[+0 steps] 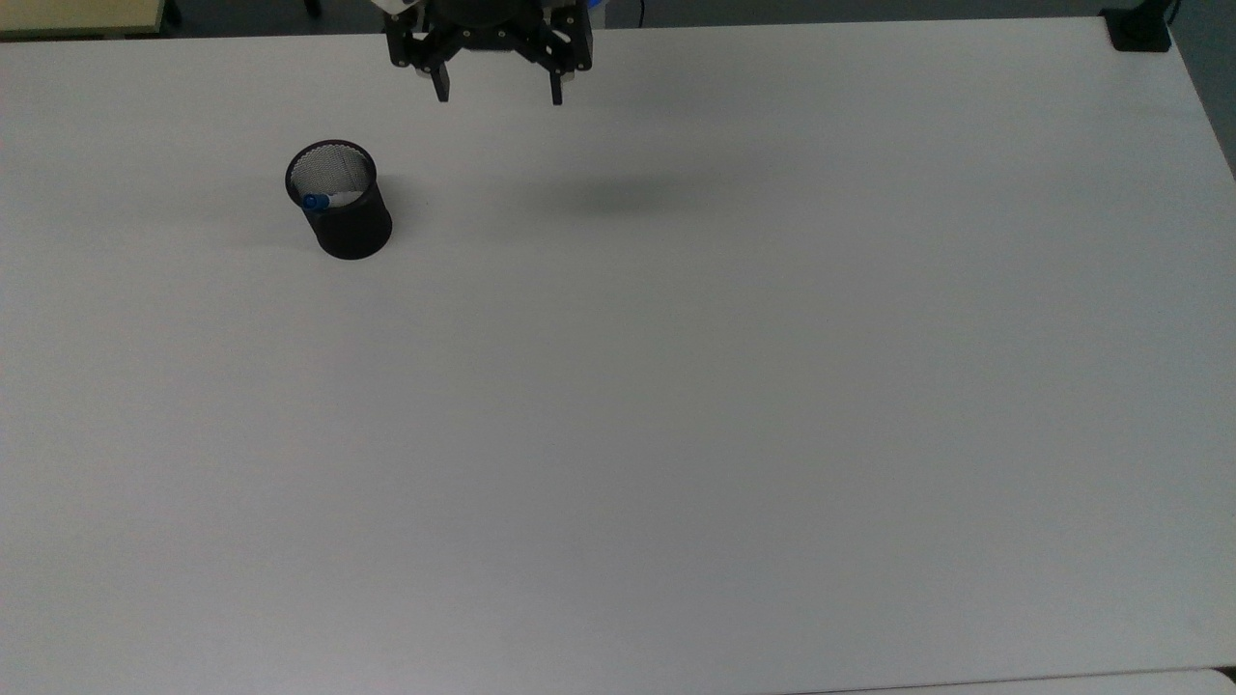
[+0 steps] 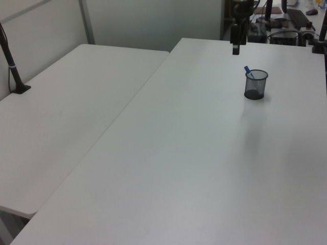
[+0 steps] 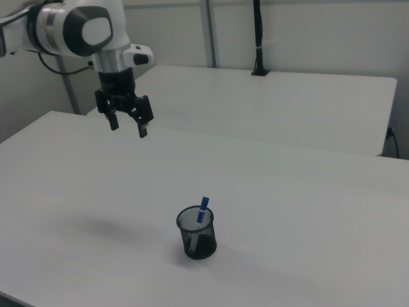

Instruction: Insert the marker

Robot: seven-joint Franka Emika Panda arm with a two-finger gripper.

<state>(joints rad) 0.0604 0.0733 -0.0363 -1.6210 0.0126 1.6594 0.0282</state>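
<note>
Inside the black mesh cup [image 3: 197,234] the marker [image 3: 202,209] is seen leaning on the rim, blue cap up, so insertion is judged done; the gripper [image 3: 128,126], spread and empty, is held well apart, only retreat needed.

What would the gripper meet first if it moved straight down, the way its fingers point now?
Probably only bare table. The open gripper hangs apart from the mesh cup holding the marker, though depth is uncertain.
</note>
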